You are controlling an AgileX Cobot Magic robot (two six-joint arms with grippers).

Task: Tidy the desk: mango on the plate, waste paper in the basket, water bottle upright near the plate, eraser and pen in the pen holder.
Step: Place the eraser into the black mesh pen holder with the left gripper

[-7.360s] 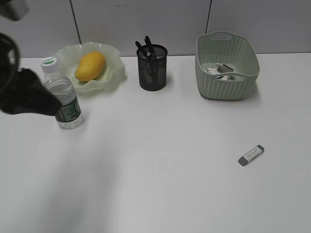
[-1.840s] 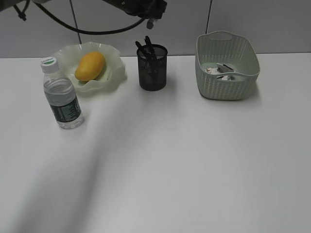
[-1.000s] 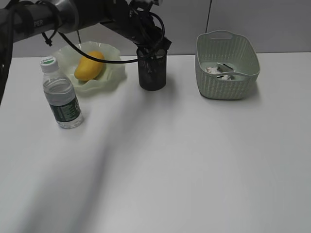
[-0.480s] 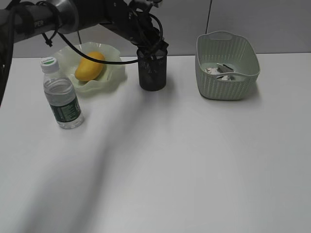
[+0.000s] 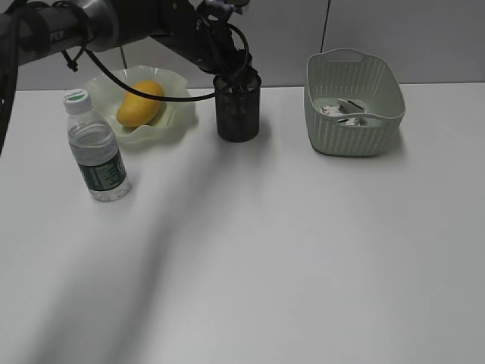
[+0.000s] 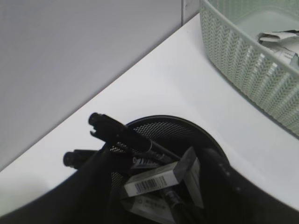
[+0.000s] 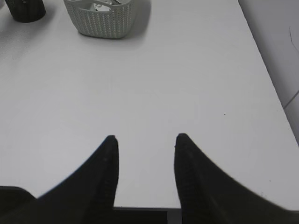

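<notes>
The left hand (image 5: pixel 235 67) hangs over the pen holder (image 5: pixel 238 106), which stands near the far edge of the tabletop (image 5: pixel 303 250). In the left wrist view its fingers (image 6: pixel 219 170) are spread to either side of the eraser (image 6: pixel 161 177), which lies inside the cup among the pens (image 6: pixel 124 135); the hand has let go. The mango (image 5: pixel 140 102) lies on the plate (image 5: pixel 178 95) toward the far left corner, and the water bottle (image 5: pixel 95 148) stands upright just in front of the plate. The basket (image 5: pixel 352 102) sits toward the far right, with the waste paper (image 5: pixel 333 111) inside. The right hand (image 7: pixel 145 154) hovers open and empty over bare tabletop near the right edge.
</notes>
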